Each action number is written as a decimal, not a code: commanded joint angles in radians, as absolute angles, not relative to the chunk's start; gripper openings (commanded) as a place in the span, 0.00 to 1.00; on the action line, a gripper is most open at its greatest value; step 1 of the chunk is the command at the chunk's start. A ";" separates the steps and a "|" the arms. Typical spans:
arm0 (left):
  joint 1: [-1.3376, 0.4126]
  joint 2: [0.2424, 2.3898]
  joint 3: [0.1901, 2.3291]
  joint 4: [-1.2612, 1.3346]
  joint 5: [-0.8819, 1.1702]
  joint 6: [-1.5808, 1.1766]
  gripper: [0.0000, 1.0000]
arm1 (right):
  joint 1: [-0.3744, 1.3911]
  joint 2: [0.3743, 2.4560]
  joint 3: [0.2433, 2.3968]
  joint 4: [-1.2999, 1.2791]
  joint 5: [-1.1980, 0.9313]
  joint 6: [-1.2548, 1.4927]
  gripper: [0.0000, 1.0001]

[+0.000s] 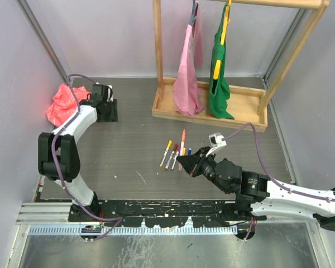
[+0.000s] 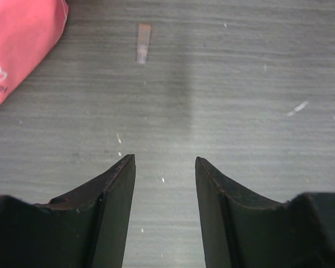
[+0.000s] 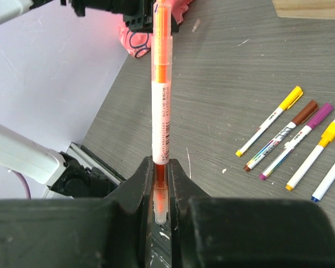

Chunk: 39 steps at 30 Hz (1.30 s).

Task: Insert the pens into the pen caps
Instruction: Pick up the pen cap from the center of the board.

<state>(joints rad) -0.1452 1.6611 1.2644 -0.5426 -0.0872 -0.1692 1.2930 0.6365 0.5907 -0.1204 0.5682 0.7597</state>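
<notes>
The left arm [image 1: 81,120] and right arm [image 1: 293,199] wear white shells between black joints; a purple cable [image 1: 262,156] trails each; the jaws are matte black wedges; a white camera [image 1: 215,139] tops the right wrist.

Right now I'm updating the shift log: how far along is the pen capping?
Nearly done: five pens lie capped in a row. In hand: the right end effector grips an orange pen; the left end effector is open near a small loose cap. Left: grab that cap and join them.
</notes>
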 commanded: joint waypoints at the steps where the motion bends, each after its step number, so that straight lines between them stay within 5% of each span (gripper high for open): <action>1: -0.105 1.755 1.368 -0.440 -0.036 -0.118 0.48 | 1.294 0.626 0.592 -0.112 0.539 0.792 0.00; 16: -0.054 2.068 1.677 -0.493 -0.030 -0.063 0.42 | 1.294 0.635 0.598 -0.157 0.474 0.847 0.00; 39: -0.036 2.206 1.806 -0.632 -0.008 -0.052 0.36 | 1.294 0.650 0.612 -0.163 0.469 0.823 0.00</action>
